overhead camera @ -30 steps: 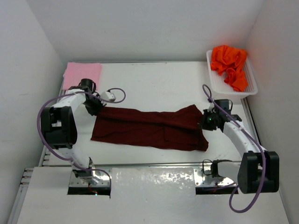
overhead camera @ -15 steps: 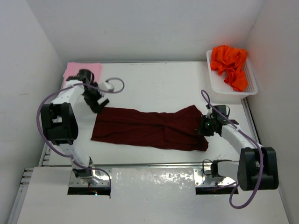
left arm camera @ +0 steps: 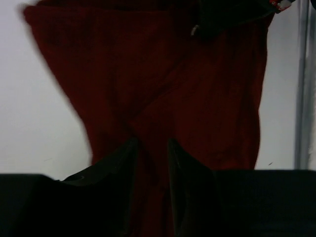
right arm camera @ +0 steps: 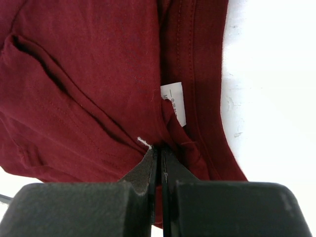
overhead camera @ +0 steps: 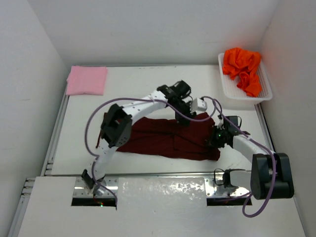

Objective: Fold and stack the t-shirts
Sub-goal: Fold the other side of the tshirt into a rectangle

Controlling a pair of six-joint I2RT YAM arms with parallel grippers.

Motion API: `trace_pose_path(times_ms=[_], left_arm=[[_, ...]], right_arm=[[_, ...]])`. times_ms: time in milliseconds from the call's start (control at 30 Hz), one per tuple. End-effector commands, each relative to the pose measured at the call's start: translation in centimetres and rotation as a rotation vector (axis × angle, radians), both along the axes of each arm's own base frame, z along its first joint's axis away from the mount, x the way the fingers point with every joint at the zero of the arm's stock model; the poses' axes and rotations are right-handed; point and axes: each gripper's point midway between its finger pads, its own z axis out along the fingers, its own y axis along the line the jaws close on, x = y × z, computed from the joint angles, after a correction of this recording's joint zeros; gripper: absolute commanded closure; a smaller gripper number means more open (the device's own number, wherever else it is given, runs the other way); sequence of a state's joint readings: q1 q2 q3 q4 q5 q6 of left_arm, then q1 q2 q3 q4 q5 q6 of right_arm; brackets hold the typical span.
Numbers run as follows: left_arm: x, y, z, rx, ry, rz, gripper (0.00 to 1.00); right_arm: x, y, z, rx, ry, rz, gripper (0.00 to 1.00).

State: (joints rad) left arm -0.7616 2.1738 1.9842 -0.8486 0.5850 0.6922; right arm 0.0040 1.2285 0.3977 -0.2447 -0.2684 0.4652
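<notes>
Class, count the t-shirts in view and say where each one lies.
3. The pink t-shirt lies folded at far left; the maroon t-shirt is spread in the middle; the orange t-shirt is bunched in the white basket, far right. Others might hide under it.

A folded shirt [overhead camera: 87,80] lies upper left on the table [overhead camera: 143,89]; a spread shirt [overhead camera: 158,140] fills the centre; upper right, a basket [overhead camera: 234,92] holds a crumpled shirt [overhead camera: 242,66].

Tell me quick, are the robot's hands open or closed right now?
Left hand: part open above the maroon shirt, holding nothing.
Right hand: closed tight on the same shirt, by its white label.
</notes>
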Motion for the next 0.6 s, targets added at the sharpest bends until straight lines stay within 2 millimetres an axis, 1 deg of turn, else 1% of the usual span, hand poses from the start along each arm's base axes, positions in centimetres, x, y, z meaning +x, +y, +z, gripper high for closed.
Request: trace_pose_path(times_ms=[0,33,67,100,133,167,200,267,300,367,400,433,567], left_arm=[[0.0,-1.2,-0.2,-0.043,0.137,0.075,0.70],[0.0,-1.7,-1.4,-0.037,0.157,0.088,0.67],[0.5,-2.6,-1.6,-0.056,0.137,0.097,0.66],[0.5,-3.0,-2.8,-0.041,0.146,0.112,0.66],[0.8,-3.4,-3.3,-0.042,0.138,0.119,0.66],[1.2,-3.4,-4.0,-0.031,0.133,0.134,0.66],[1.6,-3.2,-5.4,0.002,0.127,0.160,0.66],[2.1,-2.9,-6.6,0.033,0.114,0.190,0.67],[2.2,-2.5,-7.6,0.057,0.116,0.203,0.67],[1.6,-2.3,-8.0,0.065,0.143,0.189,0.67],[0.7,-2.4,-8.2,0.061,0.170,0.172,0.67],[0.4,-2.4,-8.2,0.057,0.176,0.167,0.66],[-1.6,-2.1,-9.7,0.070,0.241,0.151,0.66]], right_arm=[[0.7,0.1,-0.1,0.015,-0.039,-0.021,1.00],[0.6,0.2,-0.3,0.018,-0.037,-0.024,1.00],[0.7,0.2,-0.2,0.021,-0.042,-0.026,1.00],[0.9,0.3,-0.2,0.026,-0.045,-0.029,1.00],[0.8,0.3,-0.2,0.029,-0.045,-0.028,1.00],[0.9,0.4,-0.2,0.031,-0.047,-0.027,1.00],[0.9,0.4,-0.2,0.032,-0.047,-0.025,1.00],[0.9,0.4,-0.1,0.030,-0.050,-0.021,1.00],[0.9,0.4,-0.1,0.029,-0.049,-0.018,1.00],[1.0,0.4,0.1,0.028,-0.058,-0.015,1.00],[1.0,0.3,0.1,0.026,-0.058,-0.016,1.00],[1.1,0.3,0.1,0.022,-0.062,-0.017,1.00],[1.3,0.2,0.2,0.019,-0.065,-0.019,1.00]])
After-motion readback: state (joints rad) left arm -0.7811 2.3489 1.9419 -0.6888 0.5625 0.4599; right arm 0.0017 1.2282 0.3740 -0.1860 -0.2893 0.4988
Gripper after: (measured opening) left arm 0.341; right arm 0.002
